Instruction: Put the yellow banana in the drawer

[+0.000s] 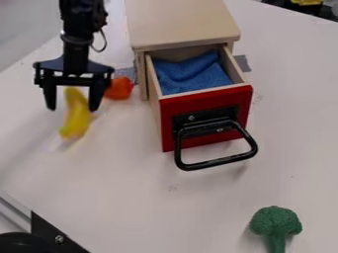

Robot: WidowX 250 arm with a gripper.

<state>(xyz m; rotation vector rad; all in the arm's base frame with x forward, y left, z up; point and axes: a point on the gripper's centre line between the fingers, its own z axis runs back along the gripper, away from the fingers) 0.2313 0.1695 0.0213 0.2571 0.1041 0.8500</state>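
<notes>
I judge this the grasping step: my tool [72,107] is spread wide, apparently gripping nothing, at the yellow banana [77,114] near the table's [125,197] left edge. Next I'd center and close on it — then lift toward the open red-fronted drawer [206,114].

- Your black arm [82,19] comes in from the top edge, toward the upper left of the camera view.
- Your wrist [76,58] hangs nearly upright, a thin cable [104,40] looping out beside it.
- Your gripper [72,108] points down, its two fingers [94,99] spread well apart, roughly level with each other.
</notes>
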